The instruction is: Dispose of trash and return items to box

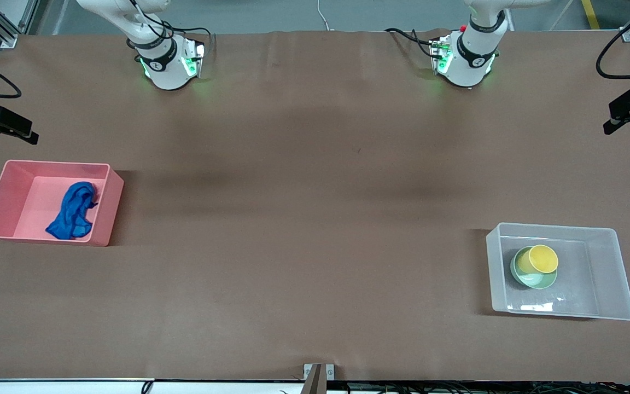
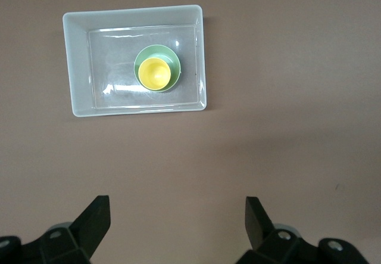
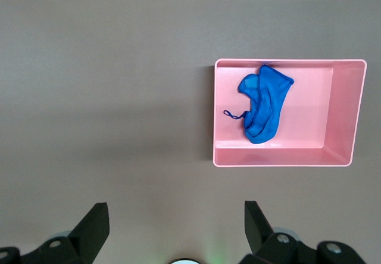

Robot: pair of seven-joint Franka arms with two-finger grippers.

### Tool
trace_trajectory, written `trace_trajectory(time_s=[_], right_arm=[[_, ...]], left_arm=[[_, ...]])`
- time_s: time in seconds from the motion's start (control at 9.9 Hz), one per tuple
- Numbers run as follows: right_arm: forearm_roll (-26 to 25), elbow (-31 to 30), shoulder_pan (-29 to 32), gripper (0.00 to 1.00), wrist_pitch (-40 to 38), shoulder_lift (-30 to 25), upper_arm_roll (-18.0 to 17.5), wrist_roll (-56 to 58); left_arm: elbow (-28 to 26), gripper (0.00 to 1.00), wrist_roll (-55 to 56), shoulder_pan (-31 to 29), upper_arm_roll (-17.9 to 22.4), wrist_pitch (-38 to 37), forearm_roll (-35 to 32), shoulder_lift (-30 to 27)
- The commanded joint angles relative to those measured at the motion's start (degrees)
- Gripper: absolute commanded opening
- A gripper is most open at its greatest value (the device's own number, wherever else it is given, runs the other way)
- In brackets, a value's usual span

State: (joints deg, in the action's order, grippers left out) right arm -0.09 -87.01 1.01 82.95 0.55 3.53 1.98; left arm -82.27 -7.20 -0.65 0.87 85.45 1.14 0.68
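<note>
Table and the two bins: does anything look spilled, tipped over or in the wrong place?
Nothing stands out. The blue cloth lies inside the pink bin. The yellow cup leans tilted in the green bowl, inside the clear bin. Both pincers, left and right, are open above bare table.

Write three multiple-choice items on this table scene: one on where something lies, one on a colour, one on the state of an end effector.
1. Where is the blue fabric wad?
A. In the clear box
B. In the pink bin
C. On the bare table

2. What colour is the cup standing in the green bowl?
A. Yellow
B. Red
C. White

3. How is the left end effector?
A. Shut on the cup
B. Shut on the wad
C. Open, holding nothing

Answers:
1. B, the wad lies on the pink bin's floor.
2. A, a yellow cup sits in the bowl inside the clear box.
3. C, the left wrist view shows its fingers spread apart over the table.
</note>
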Motion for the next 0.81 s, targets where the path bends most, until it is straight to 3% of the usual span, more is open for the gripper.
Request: trace_trajectory(time_s=[0.0, 0.3, 0.71], right_arm=[[0.1, -1.2, 0.5, 1.00, 0.5, -1.1, -0.2, 0.7], [0.1, -1.2, 0.5, 1.00, 0.5, -1.1, -0.2, 0.7], [0.1, -1.3, 0.5, 1.00, 0.5, -1.1, -0.1, 0.7]], left_arm=[[-0.8, 1.00, 4.7, 1.4, 0.6, -1.3, -1.1, 1.8], [-4.2, 1.00, 5.0, 2.9, 1.3, -0.4, -1.1, 0.3], [-4.7, 1.00, 4.9, 2.3, 0.9, 0.8, -1.8, -0.2]])
